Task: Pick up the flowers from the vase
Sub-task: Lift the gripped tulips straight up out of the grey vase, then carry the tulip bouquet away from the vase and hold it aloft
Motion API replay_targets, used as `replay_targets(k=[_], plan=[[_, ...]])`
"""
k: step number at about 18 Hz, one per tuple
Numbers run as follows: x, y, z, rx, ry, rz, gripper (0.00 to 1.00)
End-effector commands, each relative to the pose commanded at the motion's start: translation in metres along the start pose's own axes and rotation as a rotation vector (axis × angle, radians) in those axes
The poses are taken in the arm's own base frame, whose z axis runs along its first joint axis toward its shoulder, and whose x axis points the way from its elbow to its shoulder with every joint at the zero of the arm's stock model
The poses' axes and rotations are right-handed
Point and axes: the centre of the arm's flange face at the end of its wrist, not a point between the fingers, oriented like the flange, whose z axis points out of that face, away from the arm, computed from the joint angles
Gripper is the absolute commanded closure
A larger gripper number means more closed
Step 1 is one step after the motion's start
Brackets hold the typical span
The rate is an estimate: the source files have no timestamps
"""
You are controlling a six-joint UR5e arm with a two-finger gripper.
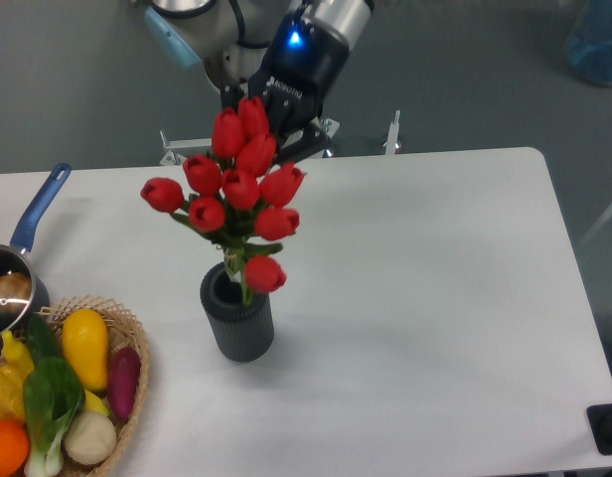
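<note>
The flowers [236, 194], a tied bunch of red tulip buds with green leaves, stand upright with their stems in the vase [237, 316]. The vase is a short dark grey ribbed cylinder on the white table. One low bud hangs over its rim. My gripper [276, 129] reaches down from the back, right behind the topmost buds. Its black fingers [308, 141] show on both sides of those buds. The fingertips are partly hidden by the buds, so I cannot tell whether they touch the flowers.
A wicker basket [135, 343] of vegetables sits at the front left corner. A blue-handled metal saucepan [28, 238] stands behind it at the left edge. The white table [435, 298] stretches to the right.
</note>
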Motion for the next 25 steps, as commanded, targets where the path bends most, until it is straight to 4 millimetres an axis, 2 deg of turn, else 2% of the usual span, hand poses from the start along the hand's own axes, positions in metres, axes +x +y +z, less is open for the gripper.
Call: replay_targets(k=[3,7,13,14,16,17,19,25], plan=[[-0.007,-0.005,-0.019,0.034,-0.021,-0.048,1.0],[-0.024,0.006,-0.041,0.037,-0.071,-0.092,1.0],[-0.062,0.055,-0.066,0.003,-0.144,-0.206,1.0],[-0.075,0.067,-0.068,-0.006,-0.155,-0.227,1.0],[-0.094,0.085,-0.068,-0.103,-0.211,-0.254,1.0],[-0.099,0.093,-0.069,-0.179,-0.253,-0.267,1.0],[-0.104,0.109,-0.056,-0.281,-0.274,-0.28,1.0],[-0.134,0.16,-0.042,-0.462,-0.304,-0.304,1.0]])
